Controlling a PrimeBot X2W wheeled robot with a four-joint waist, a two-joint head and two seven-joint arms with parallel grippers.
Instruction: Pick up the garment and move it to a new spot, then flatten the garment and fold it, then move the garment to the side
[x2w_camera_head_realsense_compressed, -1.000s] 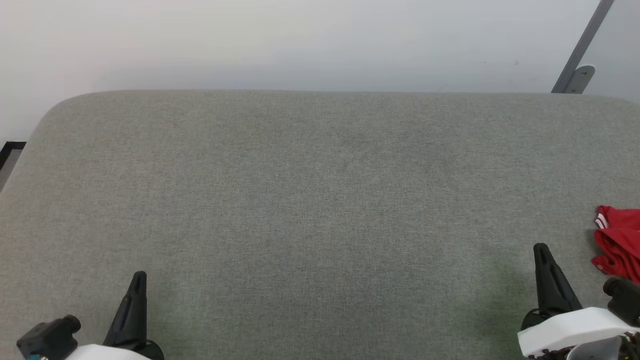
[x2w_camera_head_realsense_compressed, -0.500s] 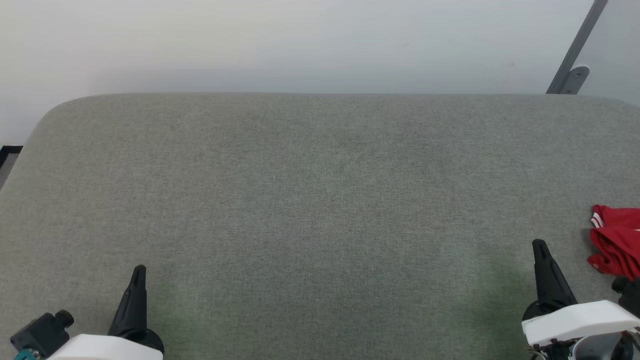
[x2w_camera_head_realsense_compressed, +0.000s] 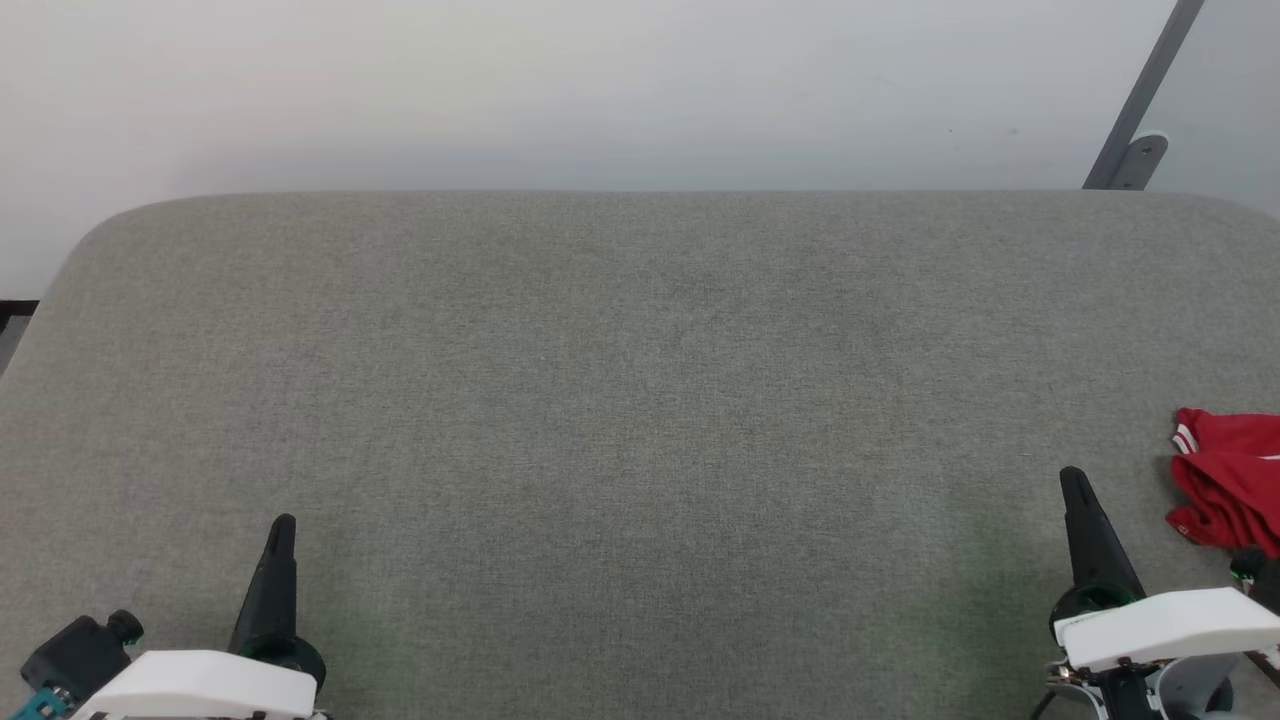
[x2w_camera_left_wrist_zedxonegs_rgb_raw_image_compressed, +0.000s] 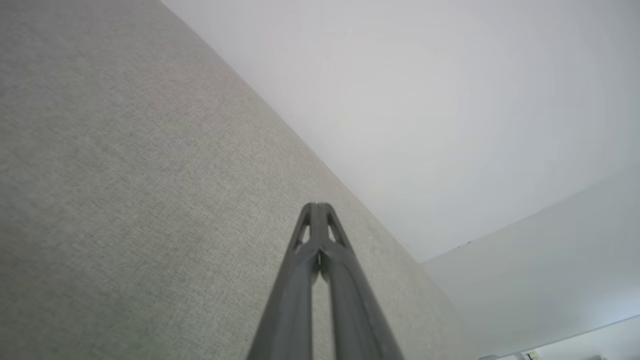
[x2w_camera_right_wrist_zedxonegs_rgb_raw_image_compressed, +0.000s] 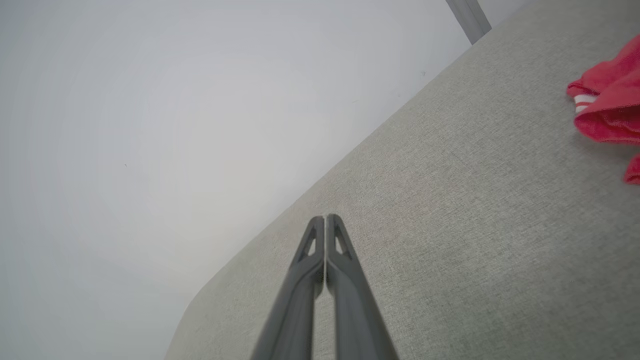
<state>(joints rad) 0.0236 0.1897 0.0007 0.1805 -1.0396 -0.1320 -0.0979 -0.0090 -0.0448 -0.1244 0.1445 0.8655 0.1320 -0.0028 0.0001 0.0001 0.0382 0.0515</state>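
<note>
fig.: change over the last second, head view. my left gripper and my right gripper now stand higher in the frame, and more of each white wrist casing shows at the bottom edge (both arms have eased forward a little). the whole picture has also slid: the far edge of the grey padded surface sits slightly lower, while the garment and the metal strut lie a little further left. that slide is my camera's, not theirs.

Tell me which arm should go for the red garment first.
Right. The garment lies bunched beside the right gripper; the left gripper sits far across the grey surface. Both are shut and empty.
</note>
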